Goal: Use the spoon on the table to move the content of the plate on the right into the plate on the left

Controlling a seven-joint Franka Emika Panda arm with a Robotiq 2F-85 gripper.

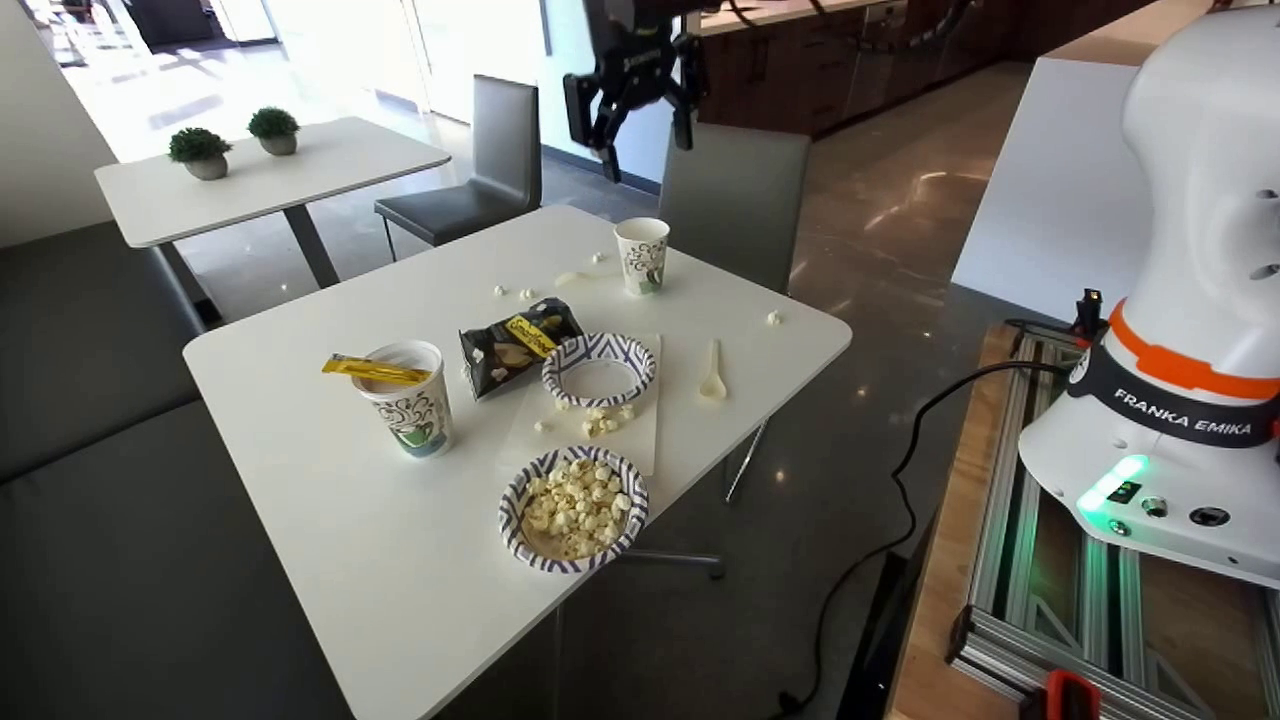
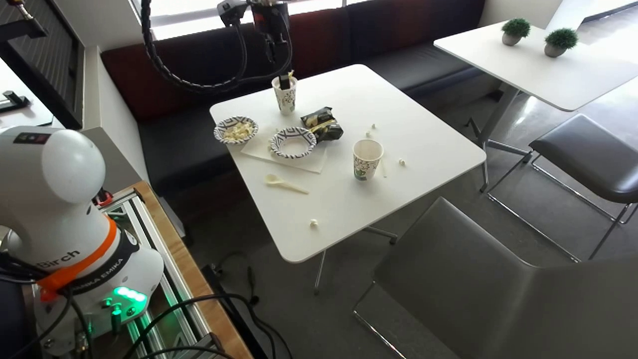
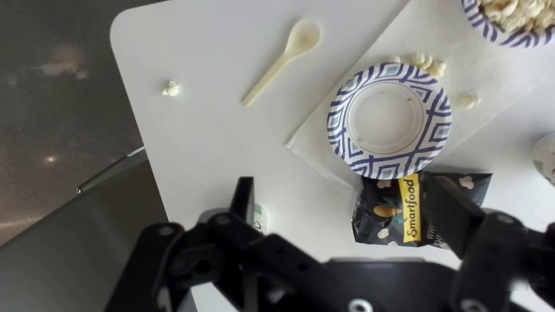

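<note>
A pale spoon lies on the white table, in both exterior views [image 1: 712, 375] [image 2: 286, 184] and the wrist view [image 3: 282, 65]. A patterned plate heaped with popcorn stands near the table edge, in both exterior views [image 1: 512, 517] [image 2: 219, 132]; only part of it shows in the wrist view [image 3: 490, 33]. A matching empty plate [image 1: 600, 380] sits beside it on a napkin, also in the wrist view [image 3: 386, 117]. My gripper [image 1: 648, 150] is open and empty, high above the table; its fingers are wide apart in the wrist view [image 3: 347, 186].
A black popcorn bag [image 1: 520, 345] touches the empty plate. A cup with a yellow packet [image 1: 415, 415] and another cup [image 1: 643, 260] stand on the table. A pale utensil [image 1: 575, 277] lies by that cup. Loose popcorn [image 2: 313, 223] is scattered about. Chairs [image 2: 458, 259] stand nearby.
</note>
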